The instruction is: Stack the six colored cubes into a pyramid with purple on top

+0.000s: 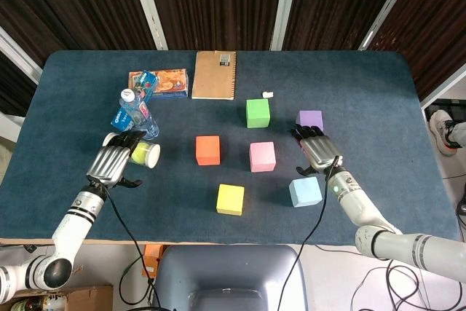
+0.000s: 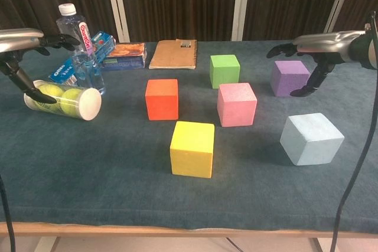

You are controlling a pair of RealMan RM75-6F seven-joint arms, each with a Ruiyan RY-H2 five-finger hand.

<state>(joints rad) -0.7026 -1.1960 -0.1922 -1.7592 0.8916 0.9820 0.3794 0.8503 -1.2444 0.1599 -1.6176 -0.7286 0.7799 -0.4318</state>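
Six cubes lie singly, none stacked, on the blue surface. Landmark: the pink cube. The orange cube sits to its left; the green cube behind it; the purple cube behind and to its right; the yellow cube in front and to its left; the light-blue cube in front and to its right. The right hand hovers right of the pink cube, released, fingers spread above the purple cube's near edge (no contact visible). The left hand, far left of the pink cube, is likewise released, poised over a tube of tennis balls lying beside a water bottle.
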